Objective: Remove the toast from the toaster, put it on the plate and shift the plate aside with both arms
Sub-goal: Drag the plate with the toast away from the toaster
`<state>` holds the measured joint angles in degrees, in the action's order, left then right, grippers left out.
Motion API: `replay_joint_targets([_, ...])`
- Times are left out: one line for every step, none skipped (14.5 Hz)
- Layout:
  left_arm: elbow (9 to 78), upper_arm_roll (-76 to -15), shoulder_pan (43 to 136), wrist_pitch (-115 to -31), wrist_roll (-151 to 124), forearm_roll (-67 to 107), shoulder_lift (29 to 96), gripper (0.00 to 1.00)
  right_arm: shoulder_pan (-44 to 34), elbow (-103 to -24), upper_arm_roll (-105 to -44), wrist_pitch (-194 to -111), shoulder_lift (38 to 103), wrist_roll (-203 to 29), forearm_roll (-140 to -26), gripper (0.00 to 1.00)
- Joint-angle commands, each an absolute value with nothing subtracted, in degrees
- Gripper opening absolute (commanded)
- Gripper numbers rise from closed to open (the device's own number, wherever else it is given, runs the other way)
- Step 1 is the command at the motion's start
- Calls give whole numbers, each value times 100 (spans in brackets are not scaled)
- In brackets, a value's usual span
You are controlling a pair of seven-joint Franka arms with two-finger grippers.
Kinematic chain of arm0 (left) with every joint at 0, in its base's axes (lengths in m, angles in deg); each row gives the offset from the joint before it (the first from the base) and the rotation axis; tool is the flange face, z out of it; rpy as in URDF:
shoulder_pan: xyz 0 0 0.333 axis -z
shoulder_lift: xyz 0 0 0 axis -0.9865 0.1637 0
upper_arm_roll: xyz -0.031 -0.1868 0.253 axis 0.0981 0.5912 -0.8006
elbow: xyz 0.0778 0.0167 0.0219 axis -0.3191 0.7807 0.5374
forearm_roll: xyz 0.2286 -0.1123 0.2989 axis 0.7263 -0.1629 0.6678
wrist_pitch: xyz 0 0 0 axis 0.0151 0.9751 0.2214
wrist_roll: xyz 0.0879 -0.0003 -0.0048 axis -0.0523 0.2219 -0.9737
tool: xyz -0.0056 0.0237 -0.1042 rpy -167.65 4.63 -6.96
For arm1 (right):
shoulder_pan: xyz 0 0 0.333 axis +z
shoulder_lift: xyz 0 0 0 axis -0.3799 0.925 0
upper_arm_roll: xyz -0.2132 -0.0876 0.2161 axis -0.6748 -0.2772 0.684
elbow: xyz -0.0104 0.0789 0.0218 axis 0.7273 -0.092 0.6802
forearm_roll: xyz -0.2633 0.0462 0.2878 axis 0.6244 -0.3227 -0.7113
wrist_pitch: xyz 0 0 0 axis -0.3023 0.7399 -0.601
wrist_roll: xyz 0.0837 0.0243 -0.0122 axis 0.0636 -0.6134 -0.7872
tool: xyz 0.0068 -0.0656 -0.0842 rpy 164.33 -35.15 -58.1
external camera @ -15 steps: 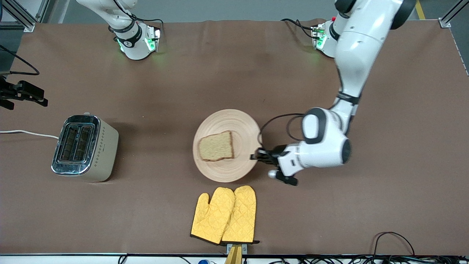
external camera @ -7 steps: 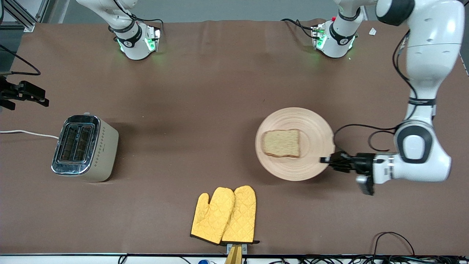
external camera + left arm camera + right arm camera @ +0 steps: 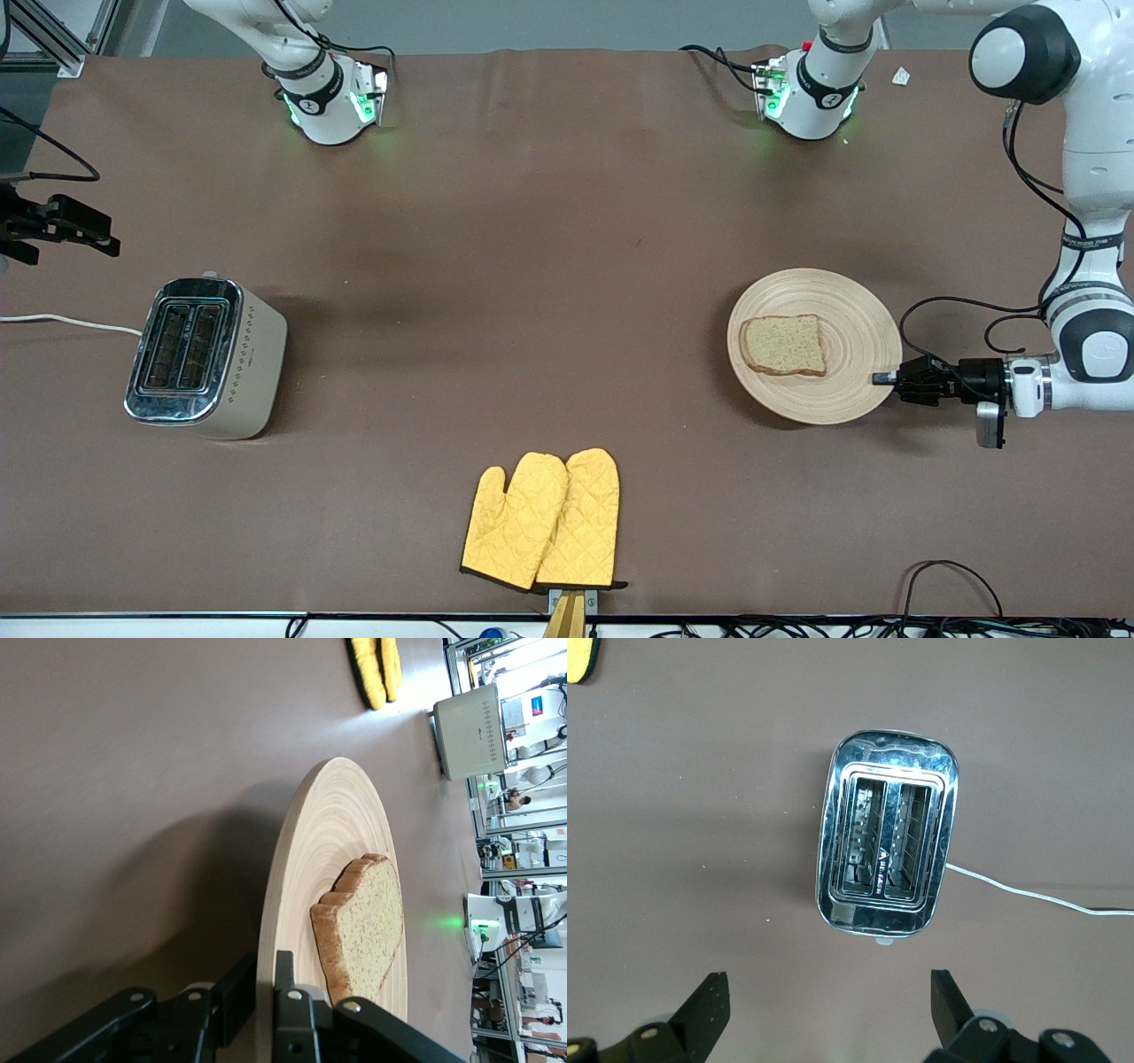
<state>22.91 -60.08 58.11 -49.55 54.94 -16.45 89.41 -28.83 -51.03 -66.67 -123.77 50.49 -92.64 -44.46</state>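
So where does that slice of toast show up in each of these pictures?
Front view: the toast lies on the plate, toward the left arm's end of the table.
Left wrist view: the toast stands close up on the plate.
Right wrist view: not in it.
Shared landmark: the toaster.

You have one plate [image 3: 846, 306] in your left pincer, and one slice of toast [image 3: 784, 345] on it. You have one toaster [image 3: 205, 357], with two slots in its top. You have two yellow oven mitts [image 3: 542, 519], lying side by side and touching. You have two arms: one left arm [image 3: 1085, 266] and one right arm [image 3: 292, 53], each carrying one pincer, so two pincers altogether.
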Motion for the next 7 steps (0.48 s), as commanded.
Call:
replay_joint_targets([1734,-5917,5738,-4624,5388,-1618,9376,0,-2901,-5071,-6644,-12359,5062,-9253,-4461,100])
replay_joint_targets([1742,-5916,5738,-4624,5380,-1618,9394,0,-2901,-5071,-6644,-12367,5062,-9253,-4461,100])
replay_joint_targets([1734,-5916,5746,-4633,5380,-1618,9394,4,-2901,-5071,-6644,-12367,5062,-9244,-4461,100])
replay_joint_targets([1734,-5916,5746,-4659,5380,-1618,9403,22,-2901,-5071,-6644,-12367,5062,-9244,-4461,100])
replay_joint_targets([1734,-5916,5746,-4668,5362,-1618,9395,88,-2901,-5071,-6644,-12367,5062,-9235,-4461,100])
replay_joint_targets([1734,-5925,5746,-4668,5319,-1618,9386,100,-2901,-5071,-6644,-12367,5062,-9235,-4461,100])
replay_joint_targets([1681,-5943,5781,-4668,5231,-1609,9360,100,-2892,-5071,-6644,-12359,5062,-9235,-4461,100])
